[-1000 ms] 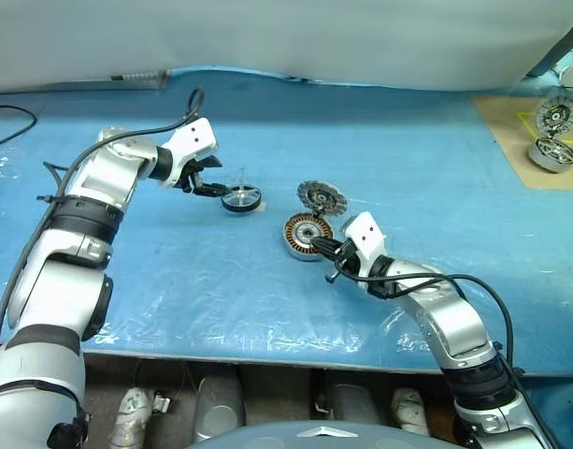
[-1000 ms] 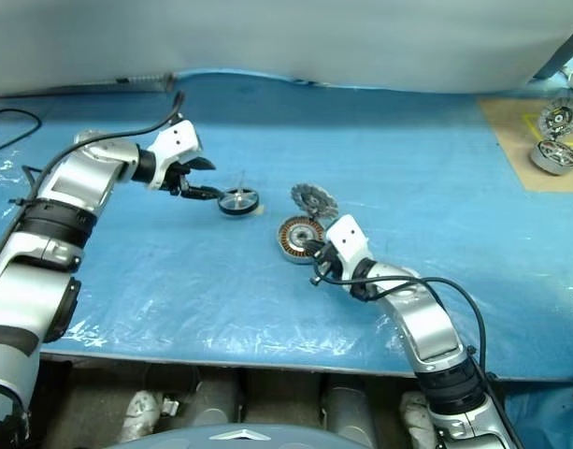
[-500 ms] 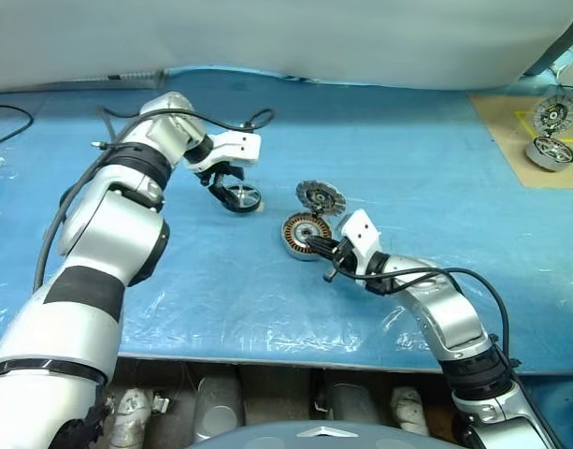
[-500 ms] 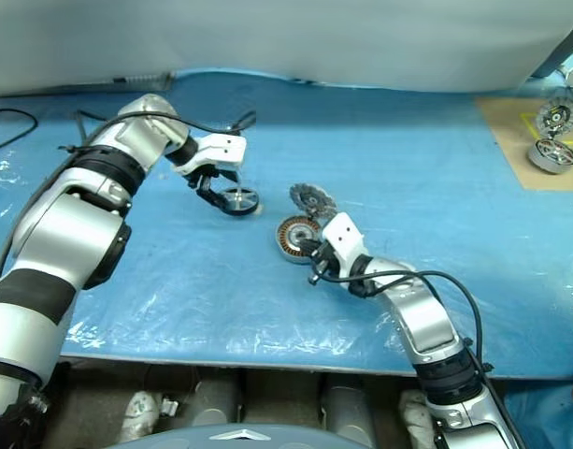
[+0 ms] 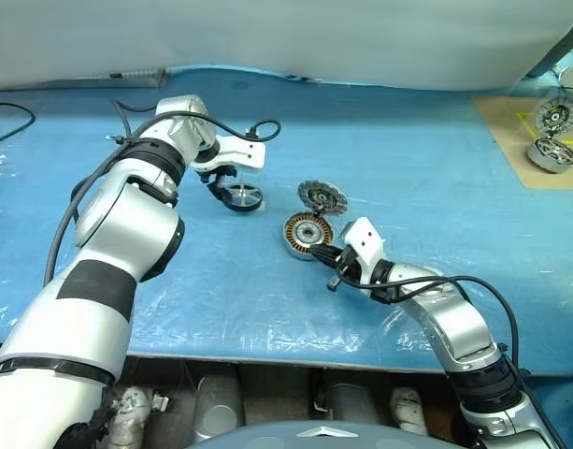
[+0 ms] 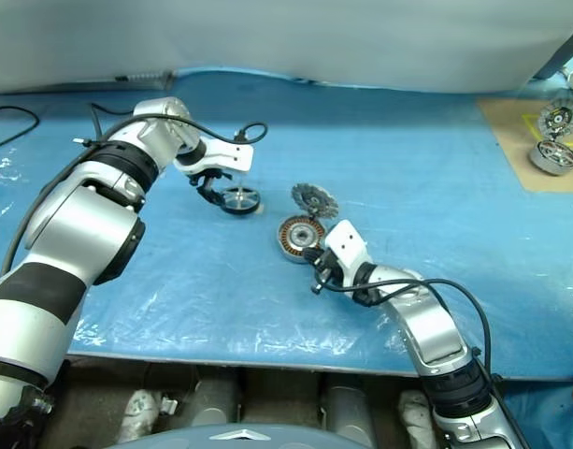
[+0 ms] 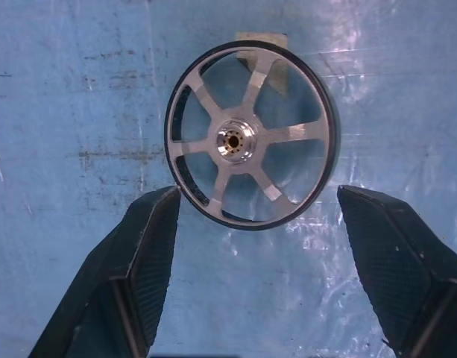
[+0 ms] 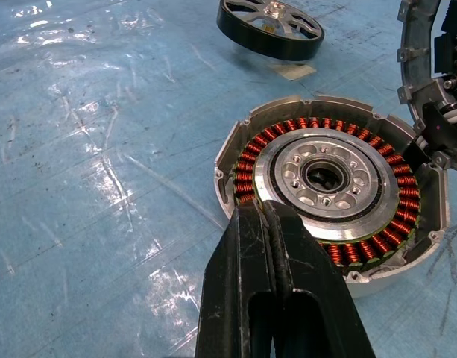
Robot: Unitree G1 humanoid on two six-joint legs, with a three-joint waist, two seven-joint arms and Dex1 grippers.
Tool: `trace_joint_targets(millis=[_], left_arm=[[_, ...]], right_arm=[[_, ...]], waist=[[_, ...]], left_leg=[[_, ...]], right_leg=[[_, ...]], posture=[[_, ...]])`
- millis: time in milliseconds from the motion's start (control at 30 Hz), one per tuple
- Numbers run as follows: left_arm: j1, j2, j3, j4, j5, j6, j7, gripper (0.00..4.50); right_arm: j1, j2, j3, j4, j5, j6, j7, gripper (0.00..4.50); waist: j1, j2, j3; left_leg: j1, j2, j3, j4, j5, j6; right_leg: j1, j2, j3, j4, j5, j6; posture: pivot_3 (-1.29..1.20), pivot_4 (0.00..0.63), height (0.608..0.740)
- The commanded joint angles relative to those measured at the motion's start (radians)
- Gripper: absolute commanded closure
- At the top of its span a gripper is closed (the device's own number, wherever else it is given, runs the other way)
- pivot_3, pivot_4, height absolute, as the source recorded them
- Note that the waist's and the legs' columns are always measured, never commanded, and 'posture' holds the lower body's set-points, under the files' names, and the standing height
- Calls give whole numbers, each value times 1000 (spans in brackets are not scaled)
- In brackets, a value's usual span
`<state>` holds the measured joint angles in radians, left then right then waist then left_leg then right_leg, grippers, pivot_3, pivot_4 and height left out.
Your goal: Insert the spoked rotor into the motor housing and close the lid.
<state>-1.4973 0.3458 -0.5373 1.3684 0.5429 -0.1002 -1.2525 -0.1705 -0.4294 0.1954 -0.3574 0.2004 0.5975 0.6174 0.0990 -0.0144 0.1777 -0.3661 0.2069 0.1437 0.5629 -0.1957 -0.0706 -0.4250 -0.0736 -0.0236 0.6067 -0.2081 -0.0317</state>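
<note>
Step in hand: grasping the rotor. The flat black-rimmed spoked rotor lies on the blue plastic-covered worktop, apart from the round silver-grey motor housing with copper windings, whose ribbed lid stands open. The left gripper hangs above the rotor, jaws apart, straddling its rim. The right gripper, jaws together, rests against the housing rim. Next: lower, close on the rim, lift.

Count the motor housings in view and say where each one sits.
2. One motor housing, lid open, lies mid-table on the blue sheet by the right gripper. A second housing sits on the brown board at the far right corner. Others may be hidden.
</note>
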Motion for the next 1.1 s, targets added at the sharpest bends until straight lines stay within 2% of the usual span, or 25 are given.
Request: trace_joint_targets(millis=[33,300,867,967,1033,1100], left_arm=[[-28,-8,10,-2,16,17,64,934],[3,-25,11,5,34,26,114,934],[38,-45,3,1,60,9,51,934],[39,-46,5,1,63,9,53,1494],[41,-46,6,2,65,8,56,2140],[43,-46,6,2,67,7,60,2140]], right_arm=[[5,4,-12,-49,15,2,-11,4500],[18,2,-23,-70,18,12,-31,4500],[22,-1,-30,-75,15,16,-40,4500],[23,-3,-30,-77,14,16,-39,4500],[23,-4,-31,-77,14,16,-39,4500],[24,-5,-31,-79,14,17,-39,4500]], waist=[[0,0,0],[0,0,0],[0,0,0],[0,0,0],[0,0,0],[0,0,0]], left_leg=[[0,0,0,0,0,0],[0,0,0,0,0,0],[0,0,0,0,0,0],[0,0,0,0,0,0],[0,0,0,0,0,0],[0,0,0,1,0,0]], right_leg=[[0,0,0,0,0,0],[0,0,0,0,0,0],[0,0,0,0,0,0],[0,0,0,0,0,0],[0,0,0,0,0,0],[0,0,0,0,0,0]], posture=[[0,150,740],[0,150,740],[0,150,740],[0,150,740],[0,150,740],[0,150,740]])
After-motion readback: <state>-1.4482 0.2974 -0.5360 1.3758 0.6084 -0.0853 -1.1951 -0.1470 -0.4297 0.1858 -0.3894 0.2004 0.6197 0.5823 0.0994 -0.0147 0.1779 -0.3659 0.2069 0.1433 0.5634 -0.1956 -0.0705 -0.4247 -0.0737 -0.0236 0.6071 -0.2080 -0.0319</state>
